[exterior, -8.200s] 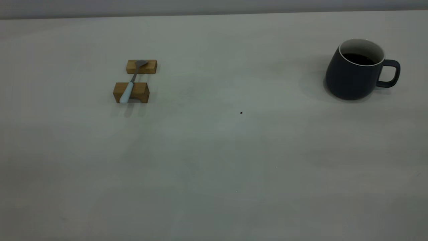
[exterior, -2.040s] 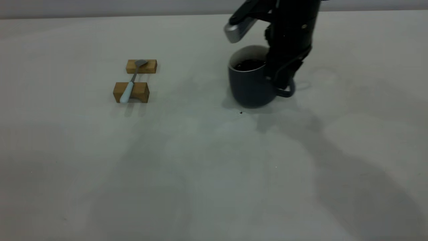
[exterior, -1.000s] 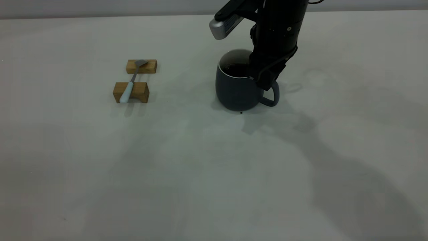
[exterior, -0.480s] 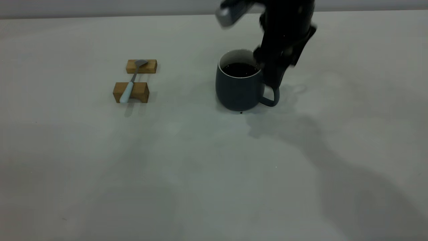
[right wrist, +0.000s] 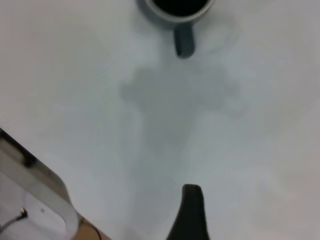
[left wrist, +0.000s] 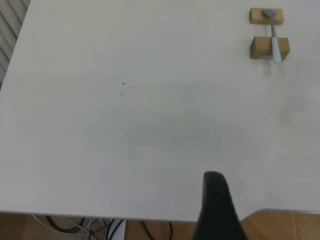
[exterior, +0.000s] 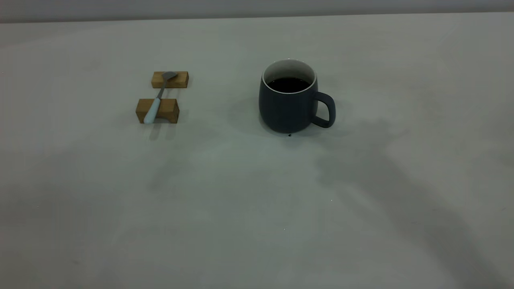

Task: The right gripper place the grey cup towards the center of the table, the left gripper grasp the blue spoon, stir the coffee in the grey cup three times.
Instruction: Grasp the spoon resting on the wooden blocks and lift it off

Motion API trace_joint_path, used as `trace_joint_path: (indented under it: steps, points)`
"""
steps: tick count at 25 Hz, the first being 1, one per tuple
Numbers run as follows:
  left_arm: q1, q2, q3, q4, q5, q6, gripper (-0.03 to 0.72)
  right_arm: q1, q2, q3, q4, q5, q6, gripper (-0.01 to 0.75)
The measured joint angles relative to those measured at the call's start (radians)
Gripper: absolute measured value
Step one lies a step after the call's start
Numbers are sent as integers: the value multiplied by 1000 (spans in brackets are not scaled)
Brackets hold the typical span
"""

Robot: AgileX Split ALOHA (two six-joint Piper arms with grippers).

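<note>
We see the rounded slate-grey cup (exterior: 288, 106), white inside, standing upright near the middle of the pale grey table (exterior: 257, 208), its loop handle turned toward the right arm's side. Near-black coffee (exterior: 288, 84) lies flat inside, and a tiny dark speck (exterior: 289, 135) sits just at its base. Well apart, the slim metal blue spoon (exterior: 157, 98) rests across two small wooden blocks (exterior: 157, 110). The left gripper (left wrist: 215, 200) and right gripper (right wrist: 192, 210) hang clear of both; how wide either stands we cannot tell
</note>
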Motion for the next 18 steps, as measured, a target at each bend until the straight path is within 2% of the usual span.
trace_joint_path:
  steps: [4, 7, 16, 18]
  points:
    - [0, 0, 0, 0, 0, 0, 583, 0, -195, 77, -1, 11, 39, 714]
    - [0, 0, 0, 0, 0, 0, 583, 0, -345, 188, -11, 16, 137, 712]
    - [0, 0, 0, 0, 0, 0, 583, -3, -762, 645, -31, 24, 391, 698]
    - [0, 0, 0, 0, 0, 0, 583, -36, -836, 740, -32, 18, 407, 695]
